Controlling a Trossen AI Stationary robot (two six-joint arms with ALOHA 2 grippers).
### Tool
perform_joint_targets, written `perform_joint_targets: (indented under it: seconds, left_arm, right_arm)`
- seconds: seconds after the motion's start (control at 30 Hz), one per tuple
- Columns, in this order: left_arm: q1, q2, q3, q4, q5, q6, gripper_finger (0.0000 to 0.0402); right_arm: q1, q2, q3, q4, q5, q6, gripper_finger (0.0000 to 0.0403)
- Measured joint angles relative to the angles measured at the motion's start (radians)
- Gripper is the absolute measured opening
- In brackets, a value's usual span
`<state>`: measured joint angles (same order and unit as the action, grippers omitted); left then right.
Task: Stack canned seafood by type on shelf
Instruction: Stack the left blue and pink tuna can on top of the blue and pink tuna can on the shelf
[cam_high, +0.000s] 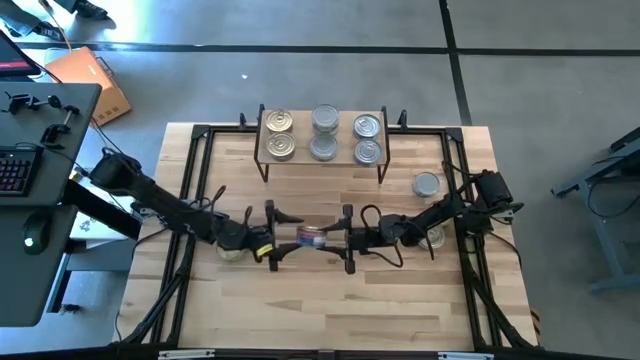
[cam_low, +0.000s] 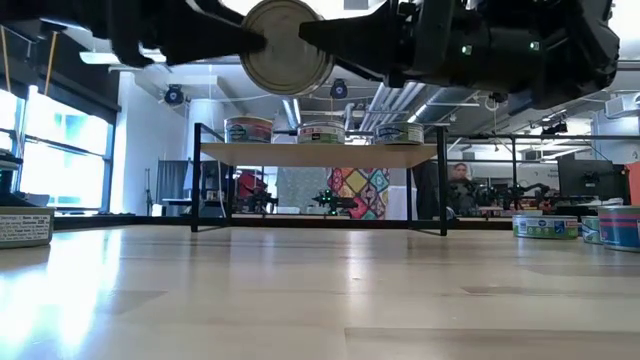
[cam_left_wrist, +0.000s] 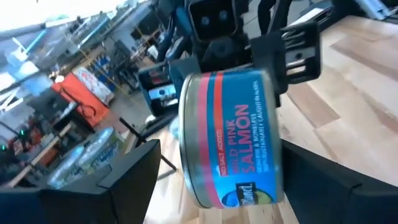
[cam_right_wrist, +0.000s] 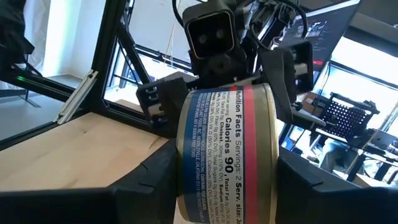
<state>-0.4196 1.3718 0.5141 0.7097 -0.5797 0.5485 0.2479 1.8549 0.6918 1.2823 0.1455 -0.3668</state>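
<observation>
Above tabletop centre: salmon tin (cam_high: 312, 236) aloft between both arms, well before the shelf (cam_high: 322, 150).
Right tool (cam_high: 345, 239): arm level, pinching tin.
Left tool (cam_high: 272, 236): arm level, fingers spread, flanking tin.

six tins (cam_high: 322, 136) atop shelf (cam_high: 322, 158)

Light wood tabletop (cam_high: 330, 310) carrying a small shelf (cam_high: 322, 152) at the middle of its far edge; six tins (cam_high: 324, 133) stand on the shelf top in three pairs. Further tins rest directly on the tabletop: three near the right edge (cam_high: 427, 185), one near the left edge (cam_low: 24, 226).
</observation>
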Motion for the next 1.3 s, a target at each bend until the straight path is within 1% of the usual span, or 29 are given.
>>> perform_joint_targets:
  seconds: [0.13, 0.2, 0.33, 0.4, 0.47, 0.5, 0.6, 0.67, 0.7, 0.77, 0.83, 0.93, 0.97, 1.03, 1.1, 1.3]
  left_arm:
    - [0.016, 0.032, 0.015, -0.007, 0.003, -0.027, 0.0299]
    - [0.016, 0.038, 0.021, -0.011, 0.025, -0.028, 0.0290]
    - [0.015, 0.038, 0.048, -0.008, 0.077, -0.041, 0.0253]
    - [0.015, 0.038, 0.063, -0.020, 0.082, -0.047, 0.0224]
    - [0.015, 0.037, 0.081, -0.063, 0.081, -0.055, 0.0191]
    - [0.015, 0.037, 0.091, -0.090, 0.076, -0.060, 0.0180]
    - [0.013, 0.035, 0.127, -0.181, 0.063, -0.069, 0.0180]
    - [-0.002, 0.029, 0.160, -0.262, 0.035, -0.076, 0.0180]
    - [-0.011, 0.025, 0.178, -0.315, 0.016, -0.073, 0.0180]
    - [-0.029, 0.008, 0.220, -0.467, -0.058, -0.085, 0.0180]
    - [-0.044, -0.013, 0.273, -0.610, -0.130, -0.107, 0.0180]
    - [-0.048, -0.036, 0.346, -0.817, -0.261, -0.142, 0.0180]
    - [-0.038, -0.039, 0.368, -0.874, -0.305, -0.152, 0.0180]
    - [-0.002, -0.049, 0.410, -0.957, -0.379, -0.146, 0.0180]
    - [0.056, -0.067, 0.450, -1.021, -0.418, -0.086, 0.0180]
    - [0.317, -0.083, 0.547, -1.035, -0.422, 0.207, 0.0180]
  right_arm:
    - [0.000, 0.000, 0.000, 0.000, 0.003, -0.004, 0.0168]
    - [0.001, 0.000, 0.000, -0.001, 0.003, -0.004, 0.0168]
    - [0.001, 0.000, 0.001, -0.008, 0.003, -0.004, 0.0168]
    - [0.001, 0.000, 0.001, -0.010, 0.003, -0.004, 0.0168]
    - [0.001, 0.000, 0.001, -0.015, 0.006, -0.008, 0.0168]
    - [0.002, 0.000, 0.000, -0.016, 0.011, -0.014, 0.0168]
    - [0.002, 0.000, -0.001, -0.029, 0.014, -0.023, 0.0169]
    - [0.006, -0.001, -0.001, -0.042, 0.036, -0.023, 0.0195]
    - [0.012, -0.001, 0.001, -0.048, 0.070, -0.008, 0.0216]
    - [0.029, -0.004, 0.001, -0.058, 0.178, 0.003, 0.0257]
    - [0.049, -0.015, 0.002, -0.090, 0.286, 0.002, 0.0287]
    - [0.080, -0.031, 0.002, -0.151, 0.406, 0.006, 0.0308]
    - [0.089, -0.032, 0.002, -0.158, 0.424, 0.008, 0.0310]
    - [0.106, -0.032, 0.002, -0.161, 0.448, 0.006, 0.0312]
    - [0.118, -0.032, 0.002, -0.172, 0.449, 0.008, 0.0313]
    - [0.131, -0.032, 0.002, -0.187, 0.450, 0.030, 0.0315]
